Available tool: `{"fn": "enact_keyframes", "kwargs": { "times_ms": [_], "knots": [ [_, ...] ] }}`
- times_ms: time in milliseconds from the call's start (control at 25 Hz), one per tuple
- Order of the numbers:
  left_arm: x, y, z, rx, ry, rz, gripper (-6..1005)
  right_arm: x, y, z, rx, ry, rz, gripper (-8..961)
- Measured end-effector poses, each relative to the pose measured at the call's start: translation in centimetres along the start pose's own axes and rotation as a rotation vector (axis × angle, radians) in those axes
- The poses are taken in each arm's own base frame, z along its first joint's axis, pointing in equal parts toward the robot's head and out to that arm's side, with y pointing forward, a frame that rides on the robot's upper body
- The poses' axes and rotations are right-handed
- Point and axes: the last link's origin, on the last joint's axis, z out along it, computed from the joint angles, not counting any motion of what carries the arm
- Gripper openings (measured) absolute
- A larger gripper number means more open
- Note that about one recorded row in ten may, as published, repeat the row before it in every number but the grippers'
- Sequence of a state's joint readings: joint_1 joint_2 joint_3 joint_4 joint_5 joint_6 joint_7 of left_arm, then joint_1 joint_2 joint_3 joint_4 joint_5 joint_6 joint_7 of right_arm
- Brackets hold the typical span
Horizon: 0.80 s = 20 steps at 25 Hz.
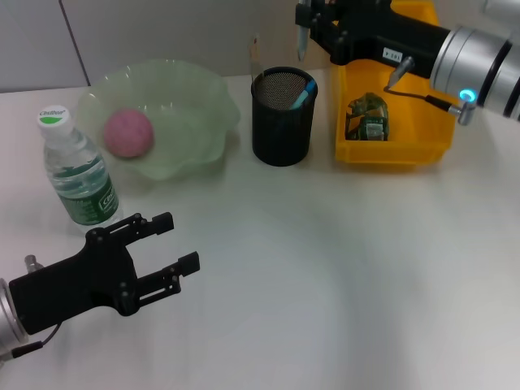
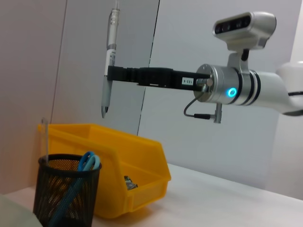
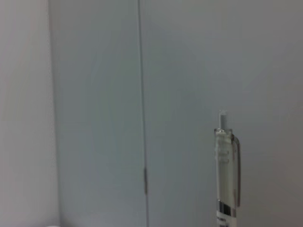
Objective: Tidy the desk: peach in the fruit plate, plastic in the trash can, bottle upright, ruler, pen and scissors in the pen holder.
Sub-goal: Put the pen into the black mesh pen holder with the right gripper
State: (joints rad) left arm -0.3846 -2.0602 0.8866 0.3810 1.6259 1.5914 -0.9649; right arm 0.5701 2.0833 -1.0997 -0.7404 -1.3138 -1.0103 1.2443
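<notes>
1. The right gripper [image 1: 313,32] was clenched on the pen [image 2: 108,59], holding it upright with its tip down, high above the surface [image 1: 325,268] and just behind the pen holder [image 1: 283,118]. In the left wrist view the tip hung well above the holder's rim, offset toward the yellow bin [image 1: 394,122].

2. The step in hand appeared to be dropping the pen into the pen holder. To do it well, the gripper needed to shift over the mesh opening first, then lower, and only let go once the tip was inside the rim.

3. The holder already held the scissors [image 2: 85,163], blue handles leaning to one side, and a thin clear ruler [image 2: 45,137] standing at the edge. Aiming for the free part of the opening would likely avoid a bounce off the handles.

4. Keeping the pen vertical mattered; a tilt could catch the rim and tip the light holder.

5. The left gripper [image 1: 166,256] rested low over the near surface, released and holding nothing, beside the upright bottle [image 1: 77,171].

6. The peach [image 1: 128,132] lay in the fruit plate [image 1: 191,97], and plastic scrap [image 1: 370,118] sat in the yellow bin.
</notes>
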Motion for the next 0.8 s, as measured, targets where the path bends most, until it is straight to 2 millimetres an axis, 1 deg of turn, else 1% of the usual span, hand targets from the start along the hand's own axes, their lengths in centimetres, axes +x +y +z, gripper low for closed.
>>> {"fn": "enact_keyframes", "kwargs": {
  "times_ms": [240,320,360,400,440,520,800],
  "knots": [
    [0.1,-0.3,0.3,0.006,-0.007,-0.017,763,2.0,0.0,1.0,0.047,-0.013,-0.017,136],
    [0.1,-0.3,0.3,0.008,-0.009,-0.023,763,2.6,0.3,1.7,0.058,-0.010,-0.020,137],
    [0.1,-0.3,0.3,0.008,-0.009,-0.023,763,2.6,0.3,1.7,0.058,-0.010,-0.020,137],
    [0.0,-0.3,0.3,0.008,-0.009,-0.026,763,3.0,0.4,2.3,0.065,0.005,-0.021,138],
    [0.0,-0.3,0.3,0.008,-0.009,-0.027,763,3.0,0.4,2.3,0.065,0.005,-0.021,138],
    [0.0,-0.3,0.3,0.008,-0.009,-0.027,763,3.5,0.5,3.1,0.077,0.037,-0.022,139],
    [0.0,-0.2,0.2,0.007,-0.009,-0.030,764,3.9,0.6,3.5,0.086,0.066,-0.018,142]
  ]
}}
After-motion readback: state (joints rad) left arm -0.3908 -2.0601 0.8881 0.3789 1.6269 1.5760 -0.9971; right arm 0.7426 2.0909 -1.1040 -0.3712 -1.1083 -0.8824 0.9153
